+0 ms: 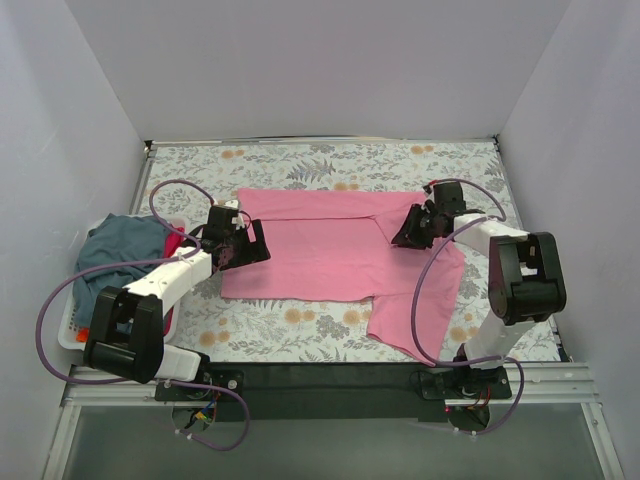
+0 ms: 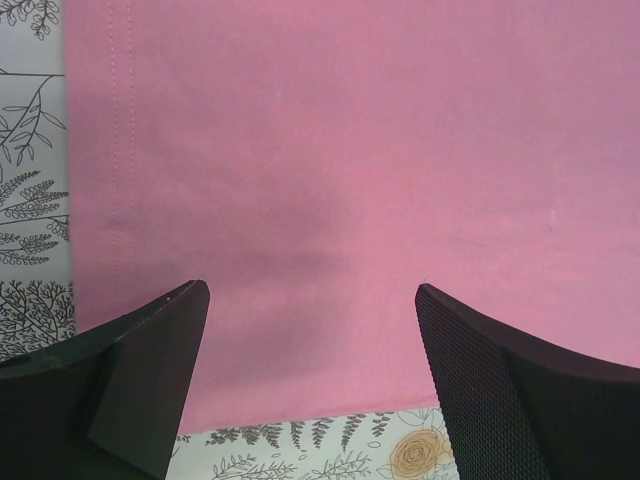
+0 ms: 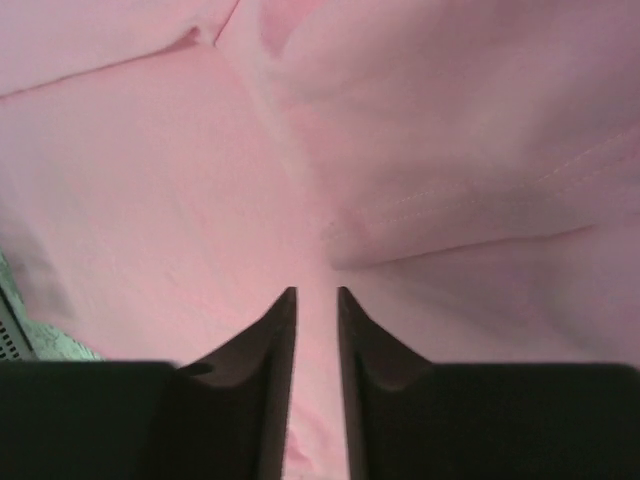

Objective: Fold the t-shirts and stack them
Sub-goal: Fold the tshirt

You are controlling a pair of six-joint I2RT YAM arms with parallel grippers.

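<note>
From above, I see the pink t-shirt lying flat in the middle of the frame on the floral table. My left gripper is at its left edge and my right gripper rests on its upper right part. At the far left, a blue-grey shirt and a red shirt lie in the white basket.

On the left wrist, the left gripper is spread wide over the pink t-shirt, with the stitched hem at left.

On the right wrist, the right gripper is still almost closed. It is opening over the pink t-shirt, whose creases converge at the tips.
</note>
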